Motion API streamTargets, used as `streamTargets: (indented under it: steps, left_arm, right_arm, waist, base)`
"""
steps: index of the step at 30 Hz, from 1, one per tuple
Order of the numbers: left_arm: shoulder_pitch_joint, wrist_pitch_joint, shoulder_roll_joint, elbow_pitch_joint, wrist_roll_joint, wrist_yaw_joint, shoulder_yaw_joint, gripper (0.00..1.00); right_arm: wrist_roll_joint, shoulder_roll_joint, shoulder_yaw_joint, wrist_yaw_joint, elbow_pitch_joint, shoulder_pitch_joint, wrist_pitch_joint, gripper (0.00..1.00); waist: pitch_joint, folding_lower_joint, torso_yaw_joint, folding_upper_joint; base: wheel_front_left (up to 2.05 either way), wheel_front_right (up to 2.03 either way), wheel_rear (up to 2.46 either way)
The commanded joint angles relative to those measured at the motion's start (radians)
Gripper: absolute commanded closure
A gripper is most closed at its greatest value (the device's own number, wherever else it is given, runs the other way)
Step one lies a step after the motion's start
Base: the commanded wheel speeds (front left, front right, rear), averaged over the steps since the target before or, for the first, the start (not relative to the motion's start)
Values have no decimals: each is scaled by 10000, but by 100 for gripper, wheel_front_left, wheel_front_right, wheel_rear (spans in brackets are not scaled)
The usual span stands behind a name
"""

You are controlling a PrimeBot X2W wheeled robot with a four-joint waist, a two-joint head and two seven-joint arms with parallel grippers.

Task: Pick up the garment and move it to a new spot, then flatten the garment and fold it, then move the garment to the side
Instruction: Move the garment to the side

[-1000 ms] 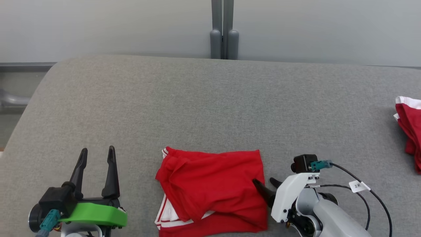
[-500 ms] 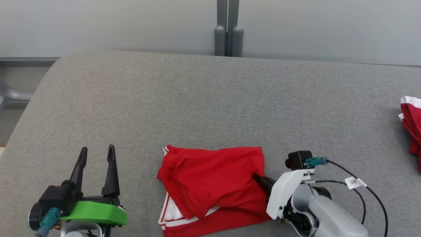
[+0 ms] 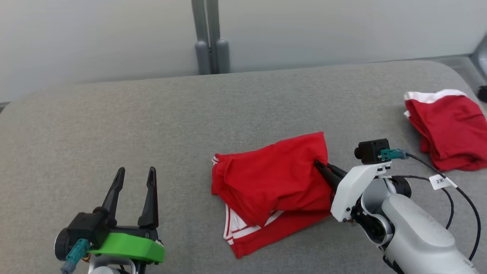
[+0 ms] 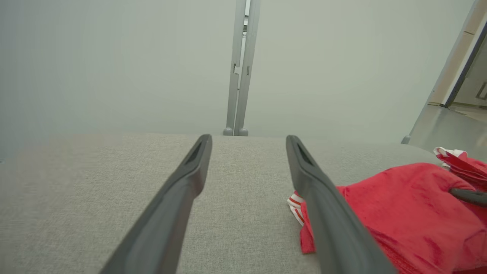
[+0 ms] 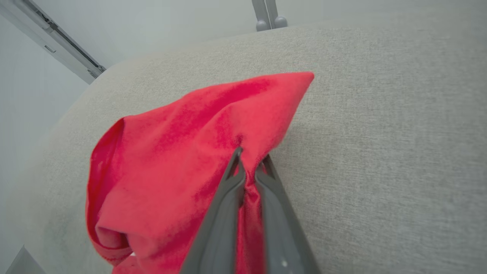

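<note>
Grey fabric-covered tabletop takes up most of the head view, w/ pale wall + grey post behind. Task garment = red shorts w/ white stripe trim, lying near centre of the tabletop, a bit to the robot's right, close to the front edge. It is doubled over: top layer on a lower layer whose striped hem pokes out at the front (fold is loose, not crisp). A 2nd red garment w/ white band sits well apart at the far right of the tabletop, bunched or folded, can't tell which.

Robot's right hand is at the garment's right edge, pinched narrow on a tuck of red cloth. Right wrist view agrees: cloth puckers between the two fingers. Most of the garment rests on the tabletop. Robot's left hand is at lower left, spread wide, holding nothing, well apart from the garment.

Progress, judged: garment looks flattened + folded, so prob. the last step, move to the side. Grasp is made. Left to do: carry or drag it sideways (likely toward the 2nd red garment), then release. Risk: a one-edge pinch may let the fold slide open.
</note>
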Motion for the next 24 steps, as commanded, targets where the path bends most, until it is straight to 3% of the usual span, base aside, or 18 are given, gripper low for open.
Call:
streamTargets:
  steps: [1,12,16,24]
  left_arm:
    - [-52,-22,3,-45,-128,-26,31,0]
    - [-635,-22,281,-242,-12,-28,-176,0]
    - [-852,-22,432,-338,31,-28,-230,0]
    - [-1479,-20,902,-385,56,-29,-462,0]
  right_arm:
    - [-103,-124,5,-2,-145,-92,48,100]
    - [-243,-518,-135,-2,-975,-341,54,100]
    - [-314,-555,-124,-2,-992,-617,-59,100]
    - [-562,-1022,119,-2,-742,-2466,-235,100]
  waist:
    - [-3,0,-1173,0]
    - [754,0,-3017,0]
    - [1148,0,-3121,0]
    - [2465,0,-2612,0]
  base:
    - [0,0,0]
    - [0,0,0]
    - [0,0,0]
    - [0,0,0]
